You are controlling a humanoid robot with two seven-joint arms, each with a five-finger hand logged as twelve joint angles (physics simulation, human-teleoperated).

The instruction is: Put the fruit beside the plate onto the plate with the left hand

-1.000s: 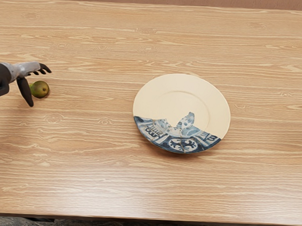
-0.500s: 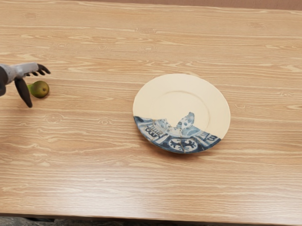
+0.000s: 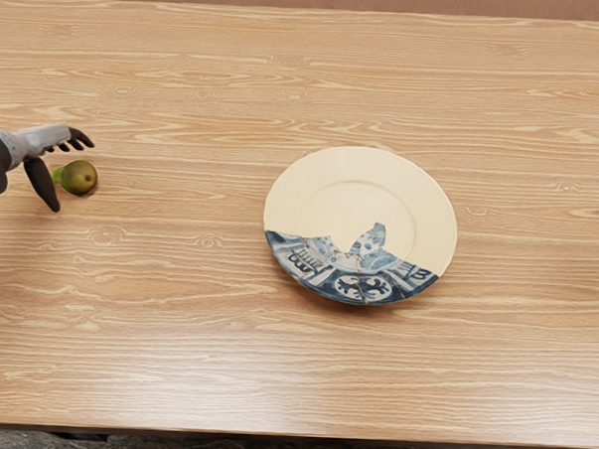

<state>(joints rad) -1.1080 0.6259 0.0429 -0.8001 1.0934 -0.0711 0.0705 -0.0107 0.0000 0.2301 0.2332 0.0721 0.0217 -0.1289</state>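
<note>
Nearest me runs the pale wood-grain bench. A little further in, right of centre, sits the round cream plate with a blue patterned segment on its near side. Well apart from it, out toward the left edge, the small green-brown rounded fruit rests on the bench, not on the plate. My grey left hand comes in from the left just beside it. Its dark fingers are spread open over the fruit's far side and the thumb hangs down at its near left. The hand holds nothing, and I cannot tell whether any fingertip touches the skin. I judge the fruit light, firm and smooth, so it is likely to roll or squirt away if pinched off-centre. I would close thumb and fingers gently across its widest part, from opposite sides. The plate looks hard, so I'd set the fruit down rather than drop it. The right hand is out of view.
</note>
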